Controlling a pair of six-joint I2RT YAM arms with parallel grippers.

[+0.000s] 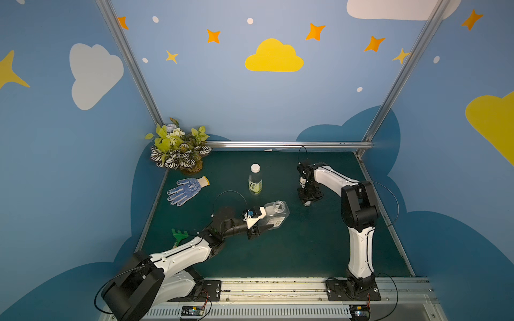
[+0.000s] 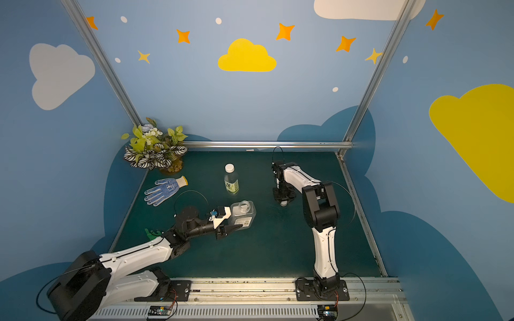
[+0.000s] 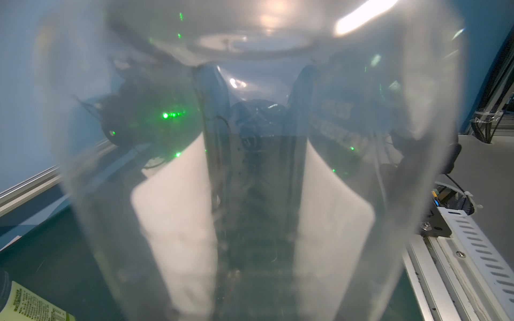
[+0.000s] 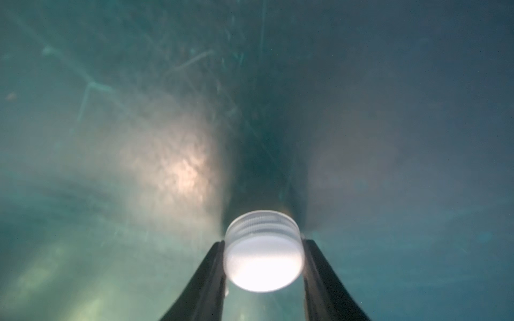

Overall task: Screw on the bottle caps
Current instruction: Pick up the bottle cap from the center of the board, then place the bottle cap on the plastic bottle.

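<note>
Two right gripper [image 4: 262, 241] fingers [image 4: 207, 278] are pinching the light, slick cap [image 4: 262, 261] by its rim; the left gripper [image 1: 264, 221] is seemingly squeezing the square bottle [image 1: 278, 212].

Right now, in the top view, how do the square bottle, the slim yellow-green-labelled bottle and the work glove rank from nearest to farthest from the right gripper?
Measured from the right gripper, shut on a white cap:
1. Square clear bottle, centre, gripped by the left gripper.
2. Slim yellow-green-labelled bottle, upright, further back.
3. Blue-dotted glove, far over on the left side.

Slim bottle [image 1: 255, 182] behind squat bottle [image 1: 275, 214]
</note>
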